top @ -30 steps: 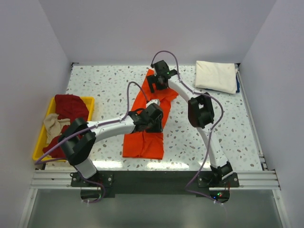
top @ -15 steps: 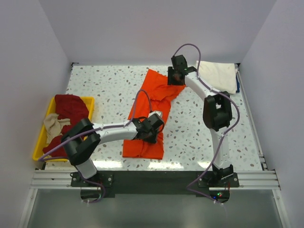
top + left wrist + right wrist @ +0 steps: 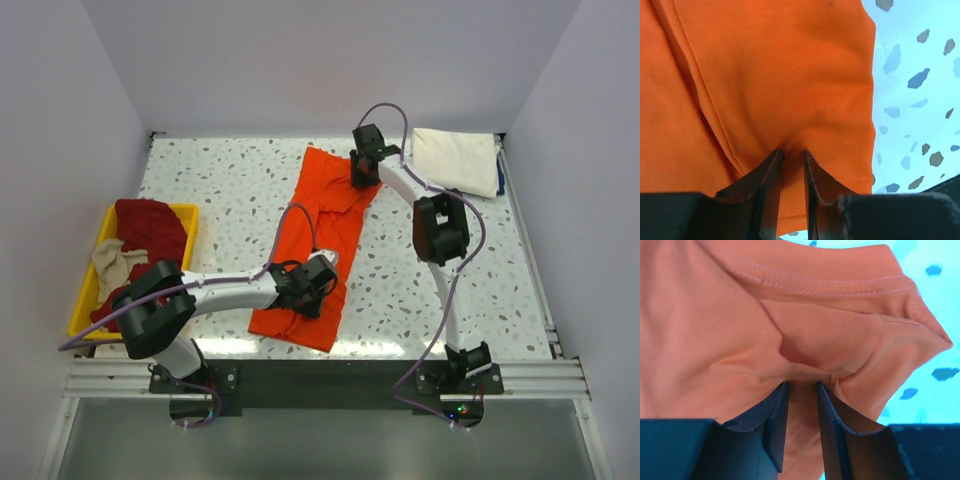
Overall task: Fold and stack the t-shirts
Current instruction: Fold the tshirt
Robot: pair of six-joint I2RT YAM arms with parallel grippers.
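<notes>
Top external: orange shirt [image 3: 338, 226] lengthwise on surface [image 3: 220, 190]; left fingers [image 3: 767, 185] and right fingers [image 3: 775, 430] each clamped on its cloth.

The left arm [image 3: 230, 292] lies low, reaching from the near left rightward to the table's middle. There the left gripper [image 3: 793, 153] pinches a fold of the orange t-shirt [image 3: 790, 75] between narrow-set jaws. The right arm [image 3: 440, 230] stretches from the near right to the far middle, elbow raised, and the right gripper [image 3: 802, 386] nips a bunched fold of the same cloth.
</notes>
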